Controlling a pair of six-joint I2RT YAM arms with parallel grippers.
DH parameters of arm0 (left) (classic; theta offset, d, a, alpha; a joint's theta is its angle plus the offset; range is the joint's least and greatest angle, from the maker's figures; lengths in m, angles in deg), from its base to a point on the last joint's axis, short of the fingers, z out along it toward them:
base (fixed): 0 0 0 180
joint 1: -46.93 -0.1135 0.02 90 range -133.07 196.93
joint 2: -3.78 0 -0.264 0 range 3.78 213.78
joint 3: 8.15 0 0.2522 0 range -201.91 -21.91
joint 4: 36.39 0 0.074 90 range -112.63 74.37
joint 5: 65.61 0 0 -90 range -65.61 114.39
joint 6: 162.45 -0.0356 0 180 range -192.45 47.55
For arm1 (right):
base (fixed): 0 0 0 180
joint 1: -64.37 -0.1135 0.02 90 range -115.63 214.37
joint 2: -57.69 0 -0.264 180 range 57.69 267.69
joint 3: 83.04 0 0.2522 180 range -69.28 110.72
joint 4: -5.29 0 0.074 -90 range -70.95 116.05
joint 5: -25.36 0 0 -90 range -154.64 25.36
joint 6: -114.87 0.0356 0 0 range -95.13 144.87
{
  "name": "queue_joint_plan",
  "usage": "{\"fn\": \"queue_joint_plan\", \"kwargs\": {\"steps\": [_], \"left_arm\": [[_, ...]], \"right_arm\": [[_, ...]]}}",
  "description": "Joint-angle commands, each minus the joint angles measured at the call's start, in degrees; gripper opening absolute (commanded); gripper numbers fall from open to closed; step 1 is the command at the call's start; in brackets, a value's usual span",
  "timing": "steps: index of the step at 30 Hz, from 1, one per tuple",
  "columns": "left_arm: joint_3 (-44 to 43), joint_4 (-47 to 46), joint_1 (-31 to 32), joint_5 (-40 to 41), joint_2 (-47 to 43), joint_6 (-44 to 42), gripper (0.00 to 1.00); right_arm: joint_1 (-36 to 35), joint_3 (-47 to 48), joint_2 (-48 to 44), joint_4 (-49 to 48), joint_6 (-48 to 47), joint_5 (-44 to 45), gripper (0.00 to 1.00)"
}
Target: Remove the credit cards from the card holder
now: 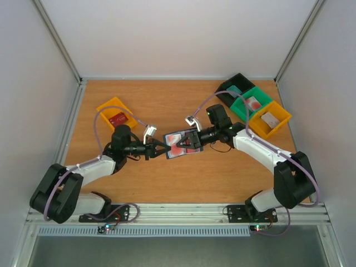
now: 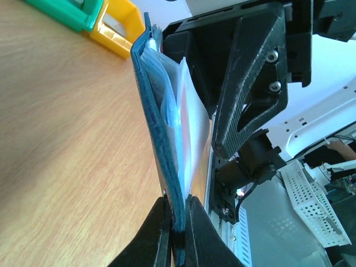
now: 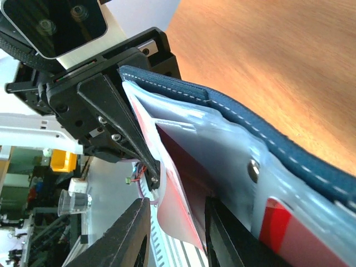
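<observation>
The navy-blue card holder (image 1: 182, 144) hangs unfolded above the middle of the table, between both arms. My left gripper (image 1: 162, 151) is shut on its edge; in the left wrist view the blue edge (image 2: 162, 133) runs down between the tips of the left gripper (image 2: 178, 222). My right gripper (image 1: 193, 139) is at the other side. In the right wrist view, a red credit card (image 3: 181, 203) sticks out of the pale pocket (image 3: 222, 150) between the right gripper's (image 3: 177, 236) jaws. They stand apart, with a gap beside the card.
A yellow bin (image 1: 117, 113) at the back left holds a red card (image 1: 117, 118). At the back right stand a black bin (image 1: 234, 87), a green bin (image 1: 253, 102) and another yellow bin (image 1: 270, 118), each with something in it.
</observation>
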Motion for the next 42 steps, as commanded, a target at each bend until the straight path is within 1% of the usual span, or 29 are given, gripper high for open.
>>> {"fn": "queue_joint_plan", "kwargs": {"steps": [1, 6, 8, 11, 13, 16, 25, 27, 29, 32, 36, 42], "left_arm": [[0.8, -6.1, 0.5, -3.3, -3.4, -4.0, 0.0], [1.5, -5.8, 0.5, -3.4, -5.9, -4.6, 0.0], [1.6, -5.6, 0.5, -3.4, -6.7, -4.9, 0.0], [1.6, -5.0, 0.5, -3.5, -7.3, -5.0, 0.0], [1.7, -4.9, 0.5, -3.5, -7.5, -4.7, 0.0], [1.9, -5.0, 0.5, -3.6, -7.5, -4.3, 0.0], [1.6, -4.1, 0.5, -3.8, -7.1, -4.2, 0.0], [1.7, -4.3, 0.5, -3.8, -7.2, -4.2, 0.0], [1.8, -5.3, 0.5, -3.9, -6.9, -4.2, 0.0], [1.8, -6.9, 0.6, -4.4, -6.5, -4.2, 0.0], [1.6, -6.7, 0.6, -4.9, -6.5, -4.3, 0.0], [1.8, -7.4, 0.7, -4.9, -6.1, -3.9, 0.0]], "right_arm": [[0.4, -0.4, -3.5, 2.0, -0.8, 0.7, 0.29], [0.6, -0.3, -6.5, 5.8, -3.3, 1.5, 0.29], [0.6, 0.0, -6.5, 6.0, -3.0, 1.2, 0.24], [0.6, -0.7, -6.7, 3.0, -1.0, 0.3, 0.1], [0.6, -1.6, -7.0, 1.1, 0.0, 0.1, 0.05], [0.5, -2.0, -7.1, 0.1, 0.7, -0.1, 0.01], [0.6, -3.0, -9.2, 0.2, -0.6, 1.6, 0.01], [0.6, -2.8, -8.5, 0.4, -0.1, 1.7, 0.01], [-0.6, -1.9, -6.6, 0.6, 0.1, 2.0, 0.02], [-4.2, -0.1, -5.2, 1.7, -2.2, 5.2, 0.03], [-4.6, -0.9, -5.2, -0.9, -1.4, 5.6, 0.03], [-5.1, -1.9, -4.8, -6.0, 1.7, 2.6, 0.11]]}}
